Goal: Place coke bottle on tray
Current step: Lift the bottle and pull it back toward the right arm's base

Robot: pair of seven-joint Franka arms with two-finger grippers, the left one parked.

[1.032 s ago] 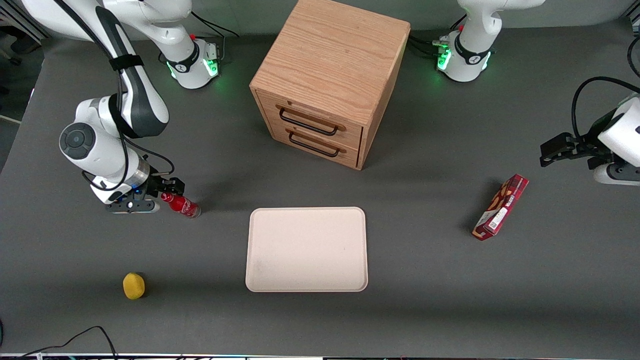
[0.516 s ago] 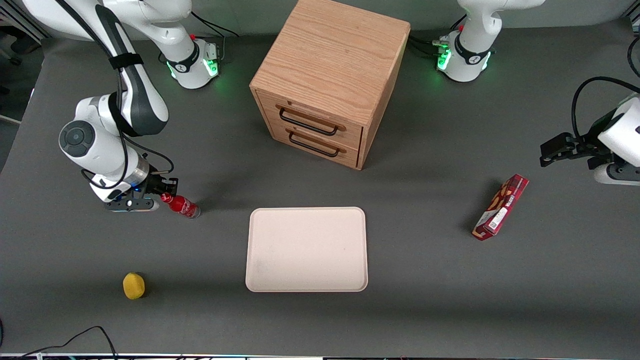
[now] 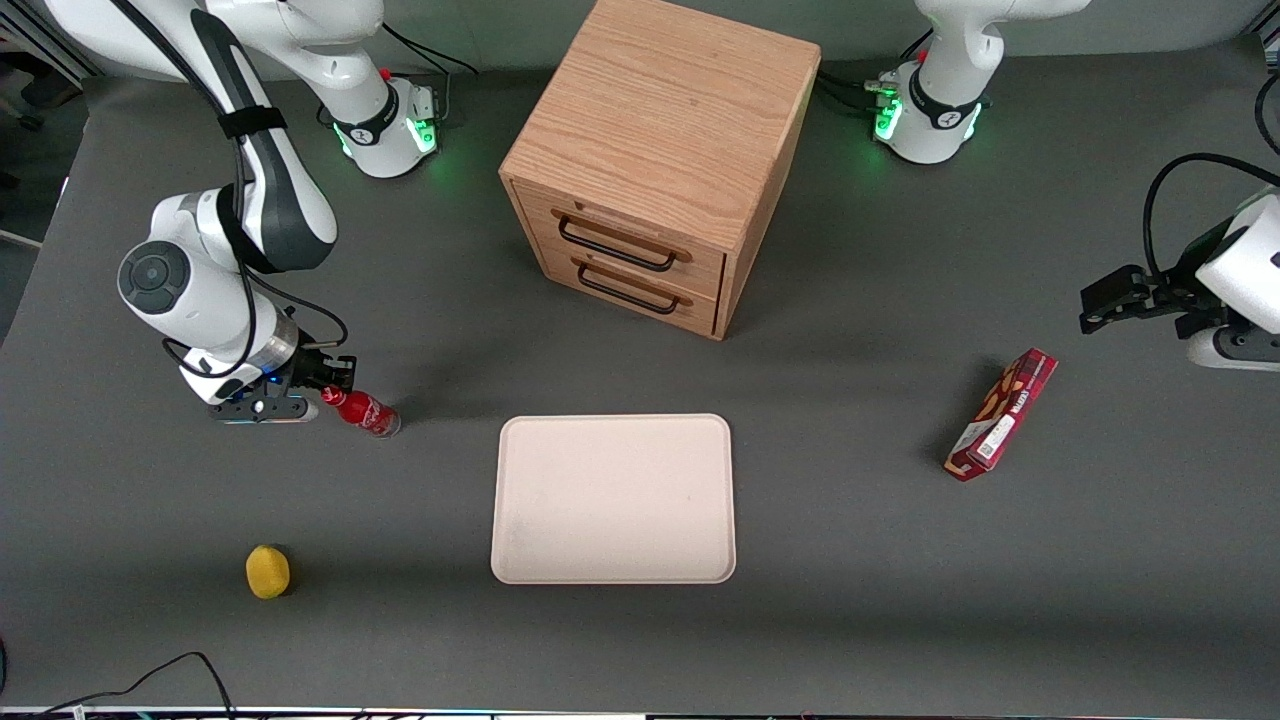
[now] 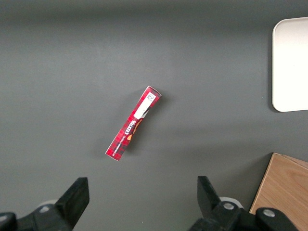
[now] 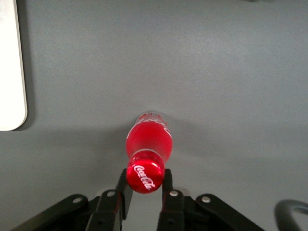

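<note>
Dark grey tabletop: my gripper (image 3: 330, 385) now clamps the small red coke bottle (image 3: 366, 412) at its neck; bottle upright, well apart from the pale cream-pink rectangular tray (image 3: 613, 498). Lift next.

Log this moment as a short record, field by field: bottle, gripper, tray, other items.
coke bottle: upright on the table, off the tray, toward the working arm's end
gripper: at the bottle's neck, jaws closed on it at the red cap
tray: bare, flat on the table, in front of the drawer cabinet
snack box: on the table toward the parked arm's end
yellow object: nearer the front camera than the bottle
</note>
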